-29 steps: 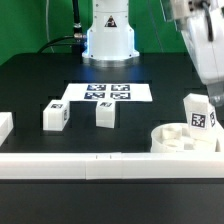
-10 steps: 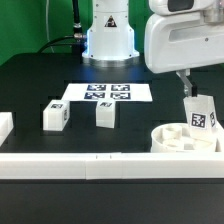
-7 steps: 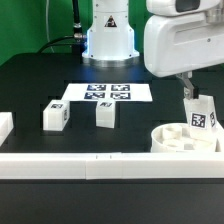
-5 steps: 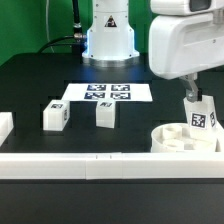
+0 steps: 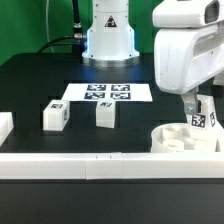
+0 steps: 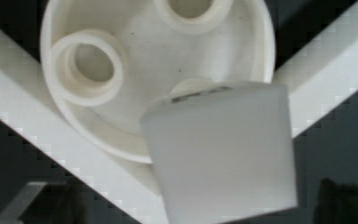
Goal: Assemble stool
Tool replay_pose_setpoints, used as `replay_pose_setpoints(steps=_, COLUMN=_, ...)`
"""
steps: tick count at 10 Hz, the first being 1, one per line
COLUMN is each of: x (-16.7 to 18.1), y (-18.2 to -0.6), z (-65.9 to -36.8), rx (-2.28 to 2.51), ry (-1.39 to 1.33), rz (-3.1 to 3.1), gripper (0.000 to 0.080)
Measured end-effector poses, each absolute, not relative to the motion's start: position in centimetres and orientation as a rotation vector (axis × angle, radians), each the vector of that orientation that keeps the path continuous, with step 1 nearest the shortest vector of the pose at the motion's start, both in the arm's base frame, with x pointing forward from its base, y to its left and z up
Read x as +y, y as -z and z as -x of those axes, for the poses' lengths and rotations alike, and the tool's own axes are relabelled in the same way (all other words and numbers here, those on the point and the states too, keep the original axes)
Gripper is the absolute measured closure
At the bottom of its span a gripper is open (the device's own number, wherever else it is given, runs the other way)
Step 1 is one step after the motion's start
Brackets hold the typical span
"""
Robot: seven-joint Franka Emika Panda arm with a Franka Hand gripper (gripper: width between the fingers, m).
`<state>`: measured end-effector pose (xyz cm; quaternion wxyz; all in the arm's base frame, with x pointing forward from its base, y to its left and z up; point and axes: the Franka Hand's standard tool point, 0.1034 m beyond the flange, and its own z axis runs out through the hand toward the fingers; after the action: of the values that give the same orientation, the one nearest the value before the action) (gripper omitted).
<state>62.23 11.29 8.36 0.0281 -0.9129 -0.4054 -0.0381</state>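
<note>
1. The arm's gripper (image 5: 200, 106) hangs low at the exterior view's right, directly over an upright leg (image 5: 204, 118) that stands in a socket of the round seat (image 5: 180, 140).
2. The seat lies flat with its sockets (image 6: 87, 65) facing up, just behind the white rail (image 5: 90, 165) along the near edge. The wrist view shows white rails on two sides of it. That placing likely braces the seat so it cannot slide when a leg is pressed in.
3. In the wrist view the leg (image 6: 220, 150) fills the middle, with dark, blurred fingers (image 6: 25, 200) far out on either side. Gaps show on both sides, so the jaws appear spread wide and hold nothing.
4. The jaws straddle the leg without touching it, a stance that reads as the lead-in to a grasp. The leg's tagged face is turned toward the exterior camera.
5. A second leg (image 5: 54, 116) and a third leg (image 5: 105, 114) lie on the black table (image 5: 40, 80) near the marker board (image 5: 105, 93), well apart from the gripper and the seat.
</note>
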Motion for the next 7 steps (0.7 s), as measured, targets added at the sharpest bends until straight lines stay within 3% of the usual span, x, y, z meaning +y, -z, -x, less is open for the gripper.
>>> replay_pose_setpoints(steps=3, x=10.83, y=-7.52, z=-62.03, rx=-1.236, ry=0.094, rz=2.821, gripper=0.0150)
replay_pose_setpoints(steps=4, x=10.88, y=-7.51, z=-62.05, rx=-1.236, ry=0.097, rz=2.821, gripper=0.0280)
replay_pose_setpoints(steps=5, x=10.84, y=-7.51, z=-62.06, rx=-1.236, ry=0.097, rz=2.821, gripper=0.0280)
replay_pose_setpoints(steps=6, x=10.84, y=-7.49, z=-62.05, rx=-1.220, ry=0.096, rz=2.827, gripper=0.0416)
replay_pose_setpoints(steps=7, x=10.82, y=-7.46, z=-62.04, rx=-1.201, ry=0.095, rz=2.835, gripper=0.0462)
